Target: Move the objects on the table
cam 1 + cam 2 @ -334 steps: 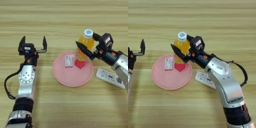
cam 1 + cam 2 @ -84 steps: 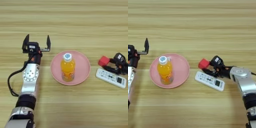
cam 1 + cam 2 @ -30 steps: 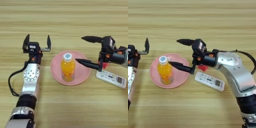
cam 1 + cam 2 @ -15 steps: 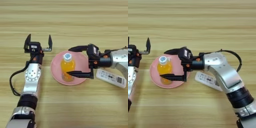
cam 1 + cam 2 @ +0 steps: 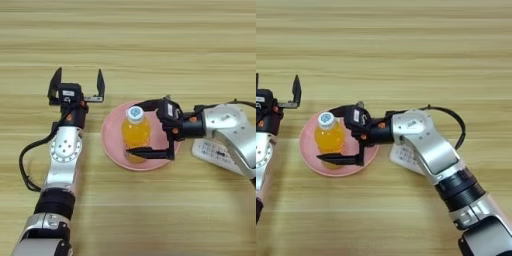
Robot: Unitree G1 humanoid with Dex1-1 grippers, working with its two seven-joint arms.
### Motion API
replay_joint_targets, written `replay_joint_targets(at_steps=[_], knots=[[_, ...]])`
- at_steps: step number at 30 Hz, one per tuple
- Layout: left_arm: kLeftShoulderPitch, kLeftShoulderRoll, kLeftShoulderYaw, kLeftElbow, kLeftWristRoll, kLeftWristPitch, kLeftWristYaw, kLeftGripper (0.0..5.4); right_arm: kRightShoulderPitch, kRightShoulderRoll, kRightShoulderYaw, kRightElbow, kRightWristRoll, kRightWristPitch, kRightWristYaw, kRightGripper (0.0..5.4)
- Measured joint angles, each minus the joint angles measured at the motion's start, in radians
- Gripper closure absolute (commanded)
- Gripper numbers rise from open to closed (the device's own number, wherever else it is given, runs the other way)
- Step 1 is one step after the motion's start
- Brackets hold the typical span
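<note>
Tabletop [image 5: 150, 45] fills the whole view, light wood with its plank grain running side to side. On it, the biggest thing near the action is the pink plate [image 5: 112, 142], sitting directly beneath the right tool [image 5: 145, 129], which reaches in from the right side. That right tool has its two black fingers spread wide apart, one finger [image 5: 147, 104] on the far side of the orange juice bottle [image 5: 136, 134] and the other finger [image 5: 149, 152] on the near side, so the bottle sits in the gap between them. Whether either finger is actually touching the bottle, I cannot tell from here. The bottle stands upright on the plate with its white cap [image 5: 135, 113] on top.

Over on the other side, the left tool [image 5: 76, 86] is parked well to the left of the right tool, just beyond the plate's left rim, with its fingers standing apart and gripping nothing.

Behind the right tool's wrist, on its right, the white remote [image 5: 216, 154] lies flat on the tabletop, partly covered by the silver forearm and clear of the plate. The small red cube is not to be seen from either eye.
</note>
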State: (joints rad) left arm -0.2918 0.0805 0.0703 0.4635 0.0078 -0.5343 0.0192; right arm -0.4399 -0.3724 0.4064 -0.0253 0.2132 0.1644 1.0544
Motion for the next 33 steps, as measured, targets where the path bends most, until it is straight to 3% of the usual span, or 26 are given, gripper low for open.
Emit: replay_joint_targets(at_steps=[12, 27, 33], knots=[[0.000, 0.000, 0.000, 0.000, 0.014, 0.000, 0.000, 0.00, 0.000, 0.013, 0.007, 0.025, -0.022, -0.019, 0.000, 1.81], [0.000, -0.009, 0.001, 0.000, 0.023, 0.000, 0.000, 0.00, 0.000, 0.020, -0.004, 0.032, -0.021, -0.014, 0.000, 1.86], [0.000, -0.009, 0.001, 0.000, 0.024, 0.000, 0.000, 0.00, -0.019, 0.013, -0.089, -0.004, 0.040, 0.069, -0.002, 1.86]])
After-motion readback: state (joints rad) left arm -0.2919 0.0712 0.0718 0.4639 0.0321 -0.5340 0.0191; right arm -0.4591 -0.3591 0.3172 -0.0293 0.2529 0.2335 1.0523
